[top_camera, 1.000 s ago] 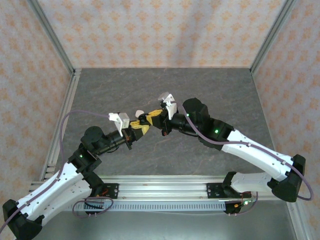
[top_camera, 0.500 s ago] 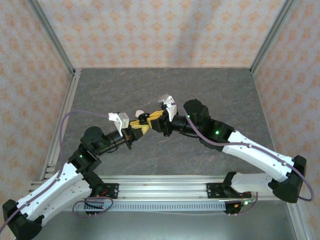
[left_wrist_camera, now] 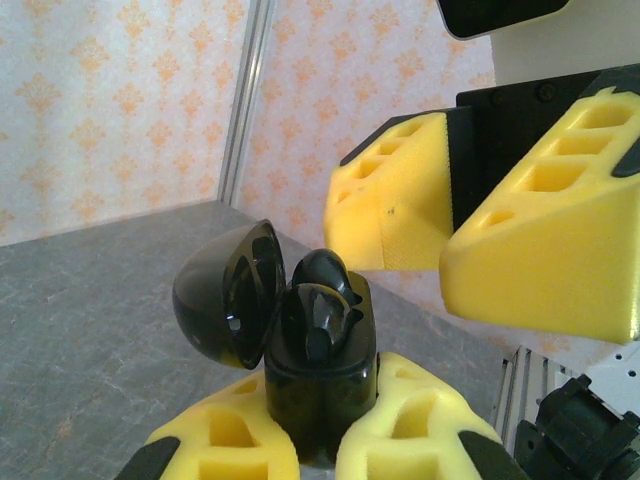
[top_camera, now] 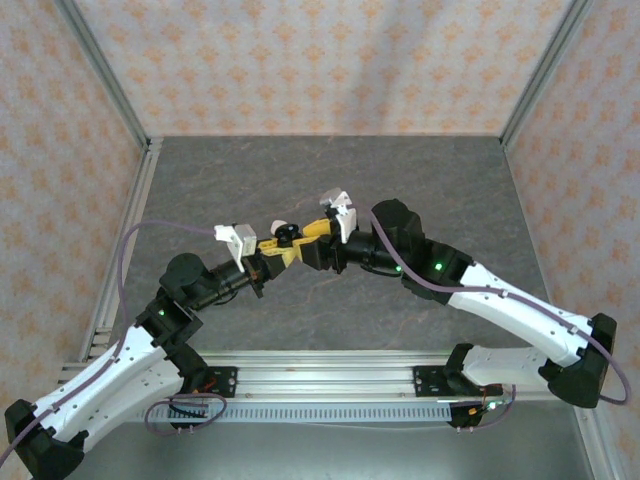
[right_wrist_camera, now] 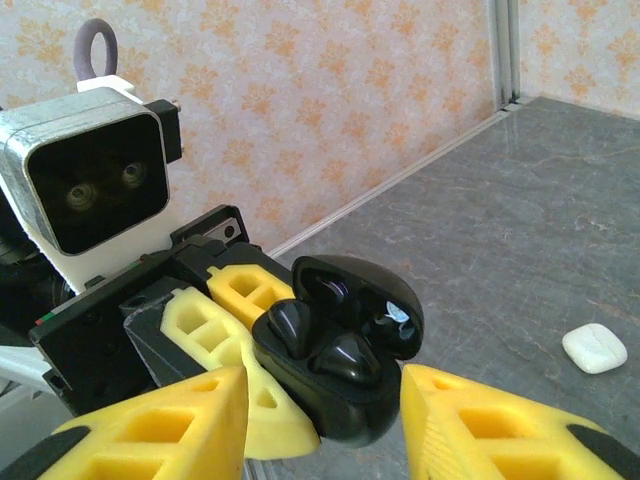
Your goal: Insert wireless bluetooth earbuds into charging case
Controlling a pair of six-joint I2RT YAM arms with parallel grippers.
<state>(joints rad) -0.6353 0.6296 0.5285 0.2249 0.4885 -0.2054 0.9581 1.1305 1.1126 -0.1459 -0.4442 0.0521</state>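
Case (left_wrist_camera: 318,385) upright in left pincer (left_wrist_camera: 320,445), clamped by base, lid swung back. Two black earbuds (right_wrist_camera: 345,357) seated in wells. Right pincer (right_wrist_camera: 325,430) wide, empty, faces case head-on, case just ahead of its fingertips, apart. Likely next: push lid shut. Small white item (right_wrist_camera: 595,348) on desk (right_wrist_camera: 560,200), well apart.

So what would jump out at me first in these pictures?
A glossy black charging case, lid flipped open with two black earbuds seated inside, is clamped between the yellow fingers of the left gripper where the two arms meet. The right gripper hovers open right beside it. A small white case lies alone on the grey table.
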